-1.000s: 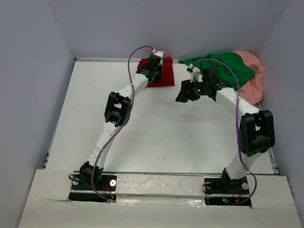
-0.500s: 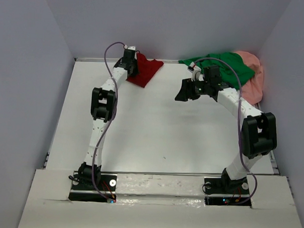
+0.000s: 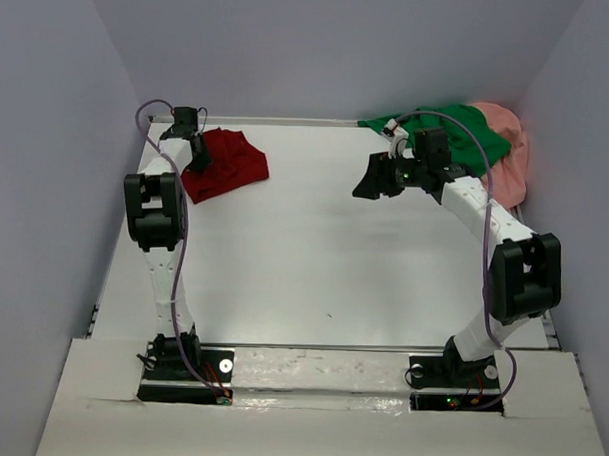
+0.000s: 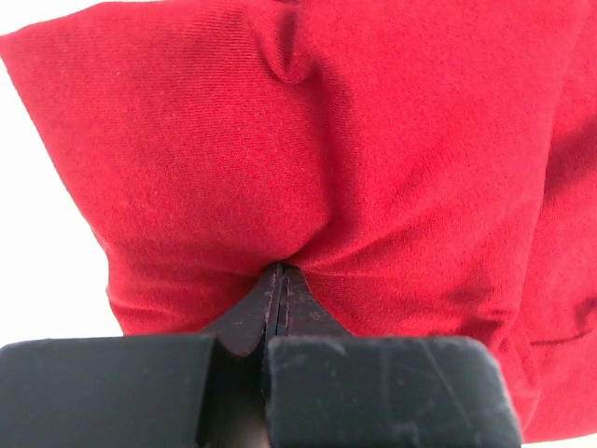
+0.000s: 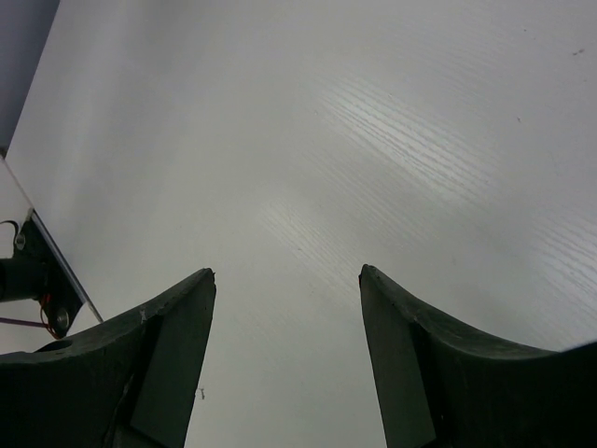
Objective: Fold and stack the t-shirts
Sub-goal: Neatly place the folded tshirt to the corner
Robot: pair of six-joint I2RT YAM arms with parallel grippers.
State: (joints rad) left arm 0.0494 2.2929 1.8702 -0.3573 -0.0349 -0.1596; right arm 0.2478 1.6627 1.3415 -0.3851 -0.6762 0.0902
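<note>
Lying far left, the dark red t-shirt [image 3: 232, 165] is pinched by the left gripper [image 3: 197, 156]. Left wrist: its fingers [image 4: 244, 322] close tightly on a red fold. Right wrist: the right gripper [image 5: 286, 273] stands wide apart, empty, above the table [image 5: 373, 112].

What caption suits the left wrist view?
Left gripper, jaws shut, pinching a bunched fold of the dark red t-shirt.

The left arm rises steeply and reaches to 11 o'clock, its left gripper [image 4: 282, 280] pinched tight on the red shirt [image 4: 308, 140]. The right arm bends toward 11 o'clock, and its right gripper [image 5: 286, 271] is spread wide, pointing toward 9 o'clock.
</note>
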